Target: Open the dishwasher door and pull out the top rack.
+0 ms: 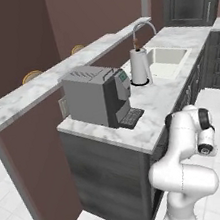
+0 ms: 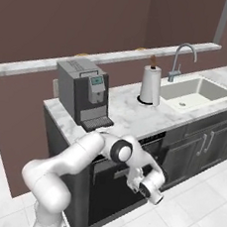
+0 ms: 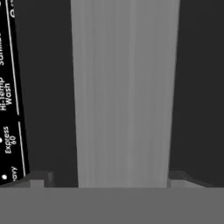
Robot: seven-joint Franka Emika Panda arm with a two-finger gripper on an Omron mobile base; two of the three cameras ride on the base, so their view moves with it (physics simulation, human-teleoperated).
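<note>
At the left of the right base view, a grey coffee machine [image 2: 83, 92] stands on the white marbled counter [image 2: 130, 115], with a raised marble ledge [image 2: 36, 66] running along the brown wall behind it. Just right of the machine, further along the counter, an upright paper towel roll [image 2: 150, 85] sits on its holder, and right of that comes the sink [image 2: 197, 92] with a curved chrome faucet [image 2: 180, 58] at its back edge. Below the counter, under the coffee machine and the roll, the dishwasher door [image 2: 109, 192] is the smooth near-black panel set between a dark end panel and the dark wood-grain cabinet fronts [image 2: 201, 145] to its right; it looks closed, flat with the cabinet line. The white arm bends across the upper part of that door, and its hand is right up against the panel. In the hand view the gripper [image 3: 109, 181] faces a broad grey bar [image 3: 124, 92], apparently the door handle, running between the two dark fingertips [image 3: 39, 178]; the tips stand spread wide, one on each side of the bar, not pressed on it. At the left edge of that view a strip of white control lettering [image 3: 8, 100] shows on the black panel.
</note>
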